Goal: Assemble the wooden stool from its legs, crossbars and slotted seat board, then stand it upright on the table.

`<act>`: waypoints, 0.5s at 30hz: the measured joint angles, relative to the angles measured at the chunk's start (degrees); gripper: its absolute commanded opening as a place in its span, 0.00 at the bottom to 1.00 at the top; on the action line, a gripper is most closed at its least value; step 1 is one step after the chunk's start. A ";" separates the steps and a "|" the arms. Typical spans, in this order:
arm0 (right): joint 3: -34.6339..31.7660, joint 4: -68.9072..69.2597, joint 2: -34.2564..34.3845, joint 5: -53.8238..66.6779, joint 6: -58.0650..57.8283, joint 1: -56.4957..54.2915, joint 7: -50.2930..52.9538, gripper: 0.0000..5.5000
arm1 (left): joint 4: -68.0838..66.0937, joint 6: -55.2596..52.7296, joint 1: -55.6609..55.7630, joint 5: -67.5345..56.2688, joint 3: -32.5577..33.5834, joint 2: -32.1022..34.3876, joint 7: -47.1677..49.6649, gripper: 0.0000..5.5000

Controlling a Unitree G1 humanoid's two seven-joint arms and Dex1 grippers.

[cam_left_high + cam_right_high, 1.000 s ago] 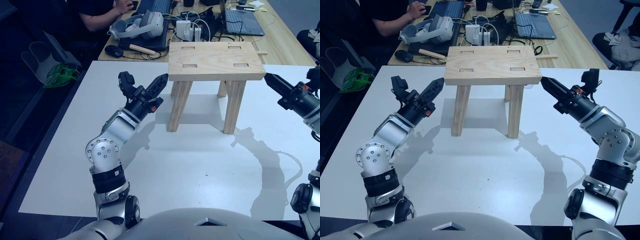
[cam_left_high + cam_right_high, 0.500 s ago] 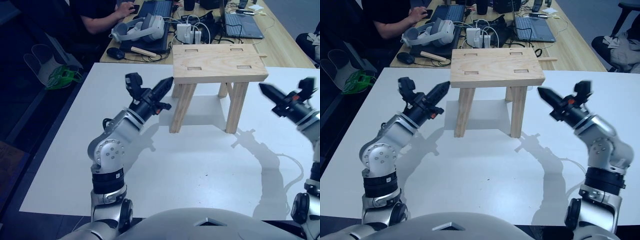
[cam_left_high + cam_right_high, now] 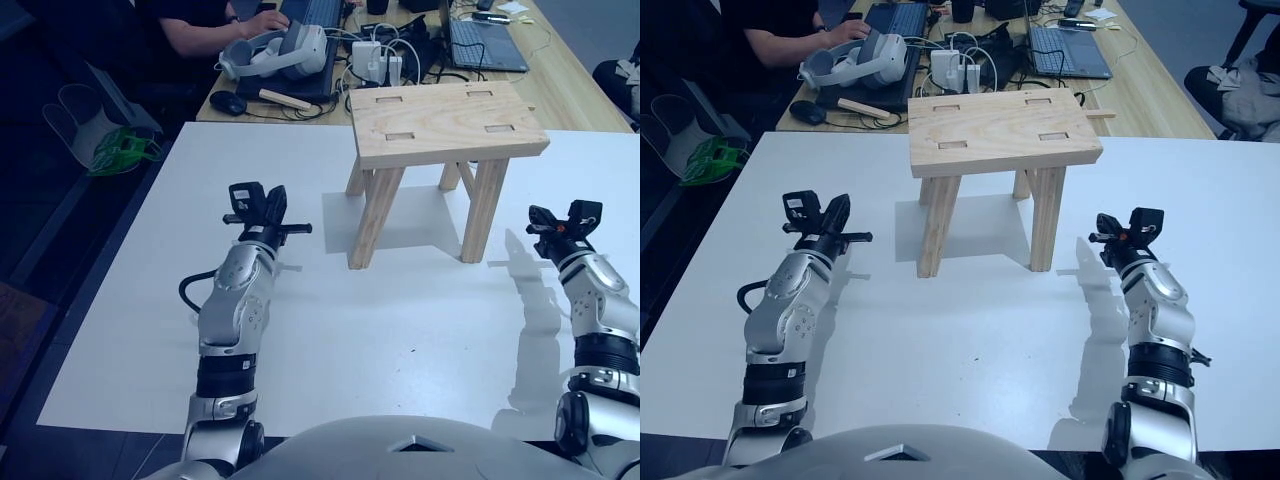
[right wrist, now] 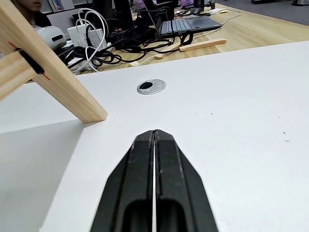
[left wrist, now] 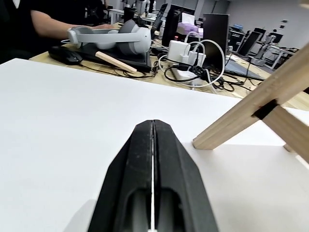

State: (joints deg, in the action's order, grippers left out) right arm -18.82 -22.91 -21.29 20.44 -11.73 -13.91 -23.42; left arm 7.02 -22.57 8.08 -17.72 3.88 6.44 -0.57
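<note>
Stool [image 3: 447, 122] stood upright on table [image 3: 380, 330]. Left gripper [image 5: 153, 126], fingers together, sat left of stool; right gripper [image 4: 155, 134], fingers together, sat right. Neither touched it.

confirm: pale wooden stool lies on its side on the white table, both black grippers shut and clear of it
No: the pale wooden stool stands upright on the white table, per the left eye view; left gripper and right gripper are shut and clear.

One stool [image 3: 448, 120], one headset [image 3: 270, 50], one left end effector [image 5: 153, 125], one right end effector [image 4: 154, 134].
</note>
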 measured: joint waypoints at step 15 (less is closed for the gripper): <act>5.32 -2.73 2.96 -8.71 9.71 -2.38 6.15 0.00 | -4.37 11.56 2.52 2.50 1.62 -3.10 -2.08 0.00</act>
State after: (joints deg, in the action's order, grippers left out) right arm -13.49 -25.63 -18.33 11.74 -2.02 -16.29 -17.27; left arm 2.65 -11.00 10.61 -15.22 5.50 3.35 -2.64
